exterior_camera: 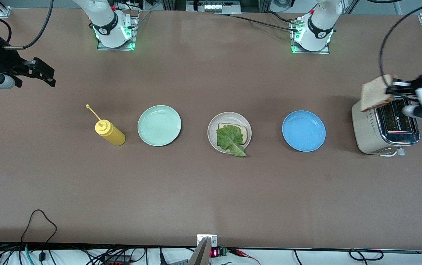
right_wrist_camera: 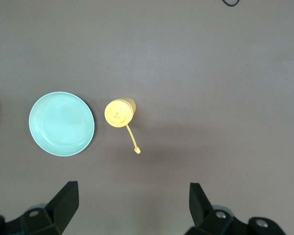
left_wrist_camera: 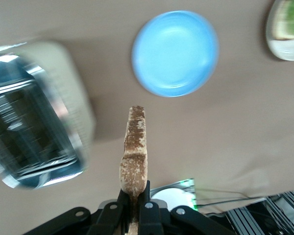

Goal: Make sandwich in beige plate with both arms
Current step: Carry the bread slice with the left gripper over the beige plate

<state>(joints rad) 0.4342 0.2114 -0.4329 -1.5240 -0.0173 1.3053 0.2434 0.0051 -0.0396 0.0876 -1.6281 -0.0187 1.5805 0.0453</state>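
The beige plate [exterior_camera: 229,115] lies mid-table and carries one bread slice [exterior_camera: 244,132] with a ruffled green lettuce leaf [exterior_camera: 229,138] on top, its tip hanging over the rim. My left gripper [exterior_camera: 393,88] is up in the air over the toaster [exterior_camera: 371,129], shut on a second bread slice [exterior_camera: 375,94]. In the left wrist view that slice [left_wrist_camera: 135,147] stands edge-on between the fingers of the left gripper [left_wrist_camera: 135,198]. My right gripper [exterior_camera: 48,75] waits open and empty above the table at the right arm's end; its wrist view shows the right gripper [right_wrist_camera: 133,197] over the table, with a mint green plate and a yellow squeeze bottle in sight.
A blue plate [exterior_camera: 303,131] sits between the beige plate and the toaster. A mint green plate [exterior_camera: 159,125] and a yellow squeeze bottle [exterior_camera: 109,133] lie toward the right arm's end. Cables run along the table edge nearest the front camera.
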